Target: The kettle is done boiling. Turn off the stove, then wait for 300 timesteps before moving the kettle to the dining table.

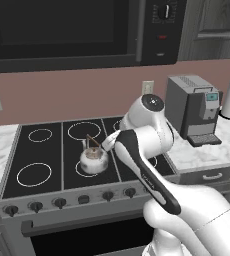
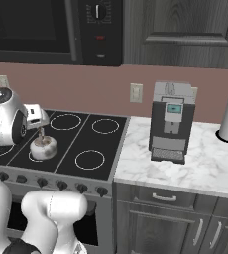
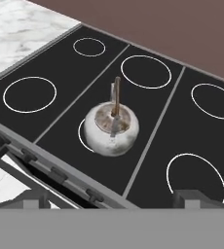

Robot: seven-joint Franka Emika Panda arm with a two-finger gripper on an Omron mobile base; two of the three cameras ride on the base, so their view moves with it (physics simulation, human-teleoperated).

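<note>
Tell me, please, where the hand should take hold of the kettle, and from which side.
Probably by the thin arched handle of the kettle, coming from above: it stands upright over the squat round body, which looks too wide and smooth for the open hand.

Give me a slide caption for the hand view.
Open pincer hovering above the kettle on the stove's front middle burner.

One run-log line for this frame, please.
gripper: open, above stove front | kettle: on front-centre burner, not held | stove: knobs untouched
</note>
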